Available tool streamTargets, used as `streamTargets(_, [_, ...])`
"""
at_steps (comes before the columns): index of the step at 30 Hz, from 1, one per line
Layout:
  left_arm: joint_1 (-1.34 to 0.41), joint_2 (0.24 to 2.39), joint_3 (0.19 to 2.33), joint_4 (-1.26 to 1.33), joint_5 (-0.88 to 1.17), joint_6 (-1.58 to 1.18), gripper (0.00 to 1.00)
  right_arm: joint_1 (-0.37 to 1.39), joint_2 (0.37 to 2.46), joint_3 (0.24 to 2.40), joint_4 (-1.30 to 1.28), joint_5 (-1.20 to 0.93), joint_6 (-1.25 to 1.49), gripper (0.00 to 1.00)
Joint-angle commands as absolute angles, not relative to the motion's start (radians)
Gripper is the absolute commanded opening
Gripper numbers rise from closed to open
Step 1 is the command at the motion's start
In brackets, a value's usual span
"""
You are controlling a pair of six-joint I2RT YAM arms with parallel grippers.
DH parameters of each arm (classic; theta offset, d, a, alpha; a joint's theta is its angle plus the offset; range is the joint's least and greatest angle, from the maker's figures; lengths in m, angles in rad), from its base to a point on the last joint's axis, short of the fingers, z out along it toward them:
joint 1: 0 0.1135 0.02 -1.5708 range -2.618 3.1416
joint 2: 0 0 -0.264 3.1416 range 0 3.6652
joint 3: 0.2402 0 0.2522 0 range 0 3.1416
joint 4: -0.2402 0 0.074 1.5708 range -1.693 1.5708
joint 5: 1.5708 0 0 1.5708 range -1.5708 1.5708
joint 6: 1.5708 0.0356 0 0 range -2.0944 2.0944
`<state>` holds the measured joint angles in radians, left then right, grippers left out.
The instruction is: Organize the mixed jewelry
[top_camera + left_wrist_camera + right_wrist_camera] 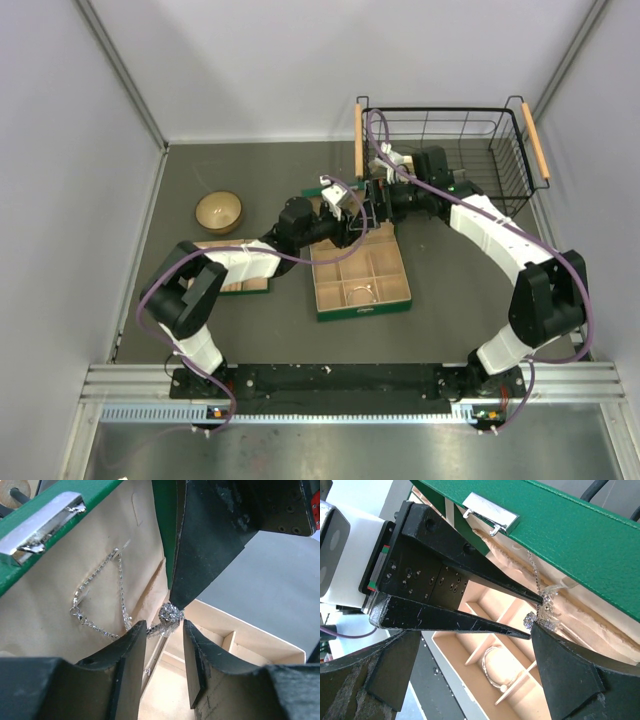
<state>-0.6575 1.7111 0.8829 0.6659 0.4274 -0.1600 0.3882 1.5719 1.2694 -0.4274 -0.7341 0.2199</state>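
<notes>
Left gripper (pixel 165 625): fingers partly apart, one on each side of the sparkly bead (pixel 170 614), with a gap, not squeezing it.
Right gripper (pixel 476 629): spread wide, holding nothing (one finger tip is right by the bead).
Chain necklace (pixel 100 592): lies on the beige inside of the open lid (pixel 580 535), joined to the bead.
Bracelet hoop (pixel 492 666): lies in one compartment of the green box (pixel 365 310).
</notes>
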Motion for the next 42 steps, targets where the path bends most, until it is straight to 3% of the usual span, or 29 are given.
streamTargets(1, [-0.724,1.695,0.927,0.627,0.430,-0.123,0.39,0.385,1.585,1.252,-0.245,-0.638,0.238,0.95])
streamTargets(6, [-0.726,1.687,0.936,0.609,0.423,-0.117,0.28,0.387,1.574,1.247,-0.247,-0.643,0.233,0.94])
streamTargets(14, [-0.723,1.674,0.957,0.571,0.426,-0.114,0.00,0.387,1.554,1.226,-0.249,-0.666,0.227,0.93])
streamTargets(22, [-0.723,1.654,0.950,0.535,0.414,-0.069,0.00,0.388,1.500,1.220,-0.267,-0.635,0.190,0.95])
streamTargets(30, [-0.723,1.620,0.936,0.506,0.377,-0.022,0.22,0.387,1.448,1.203,-0.288,-0.601,0.141,0.96])
streamTargets(35, [-0.723,1.617,0.937,0.483,0.368,-0.012,0.40,0.388,1.437,1.181,-0.295,-0.586,0.120,0.96])
streamTargets(42, [-0.723,1.582,0.905,0.482,0.382,0.029,0.42,0.387,1.436,1.160,-0.296,-0.584,0.080,0.96])
